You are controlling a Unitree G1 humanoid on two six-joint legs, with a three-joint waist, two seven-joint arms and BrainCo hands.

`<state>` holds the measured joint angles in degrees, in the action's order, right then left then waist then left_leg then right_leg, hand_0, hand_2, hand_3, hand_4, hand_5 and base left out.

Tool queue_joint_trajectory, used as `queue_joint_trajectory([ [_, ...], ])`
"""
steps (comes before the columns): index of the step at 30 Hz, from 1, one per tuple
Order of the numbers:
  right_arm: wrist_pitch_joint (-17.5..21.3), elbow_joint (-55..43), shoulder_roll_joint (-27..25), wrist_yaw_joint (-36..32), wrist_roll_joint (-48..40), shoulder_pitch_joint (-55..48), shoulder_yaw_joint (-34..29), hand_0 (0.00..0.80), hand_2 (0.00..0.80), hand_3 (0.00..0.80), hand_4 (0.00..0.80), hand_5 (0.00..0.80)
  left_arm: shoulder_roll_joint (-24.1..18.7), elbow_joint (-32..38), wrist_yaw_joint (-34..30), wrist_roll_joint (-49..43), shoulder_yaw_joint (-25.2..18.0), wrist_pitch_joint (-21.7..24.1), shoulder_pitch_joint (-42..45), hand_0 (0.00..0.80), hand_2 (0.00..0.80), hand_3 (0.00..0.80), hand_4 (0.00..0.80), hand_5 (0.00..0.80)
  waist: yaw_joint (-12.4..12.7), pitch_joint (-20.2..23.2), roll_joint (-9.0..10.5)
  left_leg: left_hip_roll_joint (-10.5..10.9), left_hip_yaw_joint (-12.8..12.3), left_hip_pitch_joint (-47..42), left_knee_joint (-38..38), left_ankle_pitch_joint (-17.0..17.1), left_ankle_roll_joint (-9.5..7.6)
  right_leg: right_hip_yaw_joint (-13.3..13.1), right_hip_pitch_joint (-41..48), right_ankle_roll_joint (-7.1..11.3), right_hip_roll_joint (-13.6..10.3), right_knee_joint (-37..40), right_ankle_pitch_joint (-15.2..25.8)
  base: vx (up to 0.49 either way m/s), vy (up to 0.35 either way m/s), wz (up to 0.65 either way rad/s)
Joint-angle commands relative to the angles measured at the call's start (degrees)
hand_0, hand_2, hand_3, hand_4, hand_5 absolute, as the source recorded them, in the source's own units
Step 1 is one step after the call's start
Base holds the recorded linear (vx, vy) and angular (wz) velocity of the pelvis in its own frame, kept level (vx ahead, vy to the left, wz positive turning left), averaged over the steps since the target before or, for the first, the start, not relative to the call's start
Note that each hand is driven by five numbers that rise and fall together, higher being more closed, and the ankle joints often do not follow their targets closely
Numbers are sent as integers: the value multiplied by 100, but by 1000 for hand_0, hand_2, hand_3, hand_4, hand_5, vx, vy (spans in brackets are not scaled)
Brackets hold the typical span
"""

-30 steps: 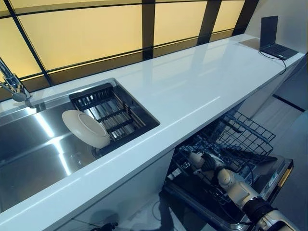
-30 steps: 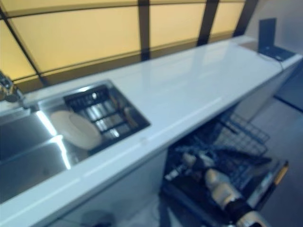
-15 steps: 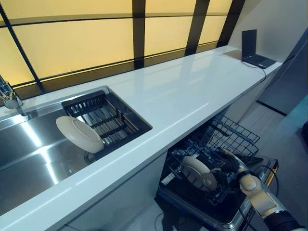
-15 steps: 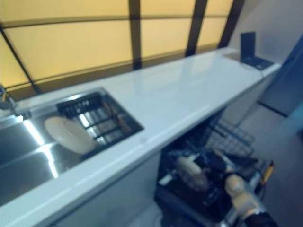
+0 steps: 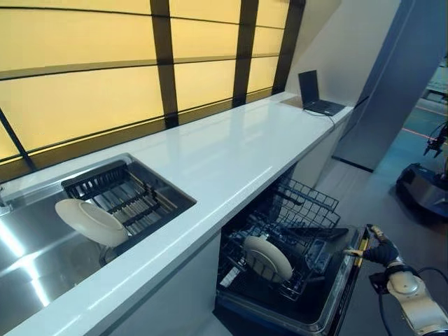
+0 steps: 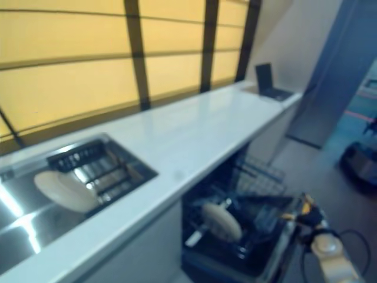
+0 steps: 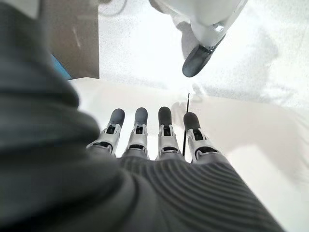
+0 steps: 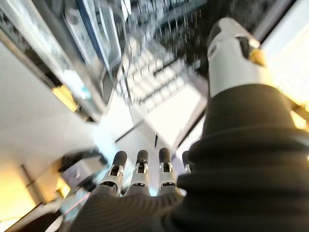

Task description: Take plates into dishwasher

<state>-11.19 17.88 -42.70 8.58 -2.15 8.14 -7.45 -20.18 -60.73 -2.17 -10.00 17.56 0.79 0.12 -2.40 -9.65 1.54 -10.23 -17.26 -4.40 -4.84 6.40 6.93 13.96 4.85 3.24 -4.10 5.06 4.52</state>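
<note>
One plate (image 5: 267, 257) is standing on edge in the dishwasher rack (image 5: 294, 234), propped between its tines; another plate (image 5: 91, 222) is leaning in the sink (image 5: 42, 262), awaiting transfer. Beside the rack, the right hand (image 5: 379, 251) is hovering, fingers straight, holding nothing. The left hand (image 7: 159, 140) is hanging likewise extended and empty.

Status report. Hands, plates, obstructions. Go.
Right hand open, empty, beside the dishwasher door. Left hand open, empty. One plate standing in the dishwasher rack; one plate in the sink. No obstructions seen.
</note>
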Motion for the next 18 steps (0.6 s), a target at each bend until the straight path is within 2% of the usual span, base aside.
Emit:
queue_joint_trajectory([
  [1,486,-476,-513,493,-252,204,-491,0,0,0,0,0,84,-361,134,285,-119,150,-132,0,0,0,0,0,-27,13,216,189,-47,337,263,-370,-189,-94,293,77,24,-295,-682,187,220,-1],
  [6,948,-1100,-747,686,-339,199,-912,0,0,0,0,0,142,-478,185,334,-188,186,100,0,0,0,0,0,-10,87,243,385,14,293,369,-597,-350,-139,346,214,-182,-398,-710,185,228,1],
  [9,1314,-1730,-989,782,-589,331,-1104,0,0,0,0,0,99,-630,179,287,-273,263,198,0,0,0,0,0,46,145,265,545,108,317,512,-777,-556,-137,258,396,-472,-847,-744,195,335,6],
  [10,1502,-1859,-1037,870,-634,419,-1103,0,0,0,0,0,54,-669,161,262,-281,303,202,0,0,0,0,0,69,162,287,639,176,335,539,-818,-656,-149,141,491,-624,-1167,-540,151,300,8],
  [12,1747,-2043,-1064,978,-664,524,-1077,0,0,0,0,0,22,-683,111,282,-294,302,180,0,0,0,0,0,79,169,283,753,290,321,493,-834,-763,-236,-64,560,-840,-1715,-125,138,313,11],
  [14,1936,-2289,-1067,1002,-536,681,-991,0,0,0,0,0,1,-695,55,264,-238,306,129,0,0,0,0,0,103,200,185,884,531,271,347,-791,-918,-494,-449,584,-1053,-2812,536,182,370,23],
  [15,2016,-2366,-1061,918,-464,746,-920,0,0,0,0,0,-5,-690,50,249,-185,297,112,0,0,0,0,0,113,190,124,911,646,203,301,-808,-961,-585,-570,589,-1130,-3277,697,228,358,33],
  [16,2041,-2438,-1131,857,-420,931,-740,0,0,0,0,0,-30,-683,68,259,-80,262,85,0,0,0,0,0,122,207,36,936,771,131,234,-809,-1013,-772,-822,579,-1145,-3837,803,205,275,29],
  [17,2084,-2440,-1156,753,-415,1021,-664,0,0,0,0,0,-37,-672,91,290,-46,224,75,0,0,0,0,0,120,218,12,940,808,99,205,-806,-1020,-806,-877,569,-1125,-3895,806,221,232,59],
  [18,1980,-2372,-1239,617,-370,1342,-419,0,0,0,0,0,-61,-646,122,341,14,130,20,0,0,0,0,0,89,235,-21,978,935,-6,103,-803,-1022,-922,-1162,552,-912,-3911,781,167,124,53],
])
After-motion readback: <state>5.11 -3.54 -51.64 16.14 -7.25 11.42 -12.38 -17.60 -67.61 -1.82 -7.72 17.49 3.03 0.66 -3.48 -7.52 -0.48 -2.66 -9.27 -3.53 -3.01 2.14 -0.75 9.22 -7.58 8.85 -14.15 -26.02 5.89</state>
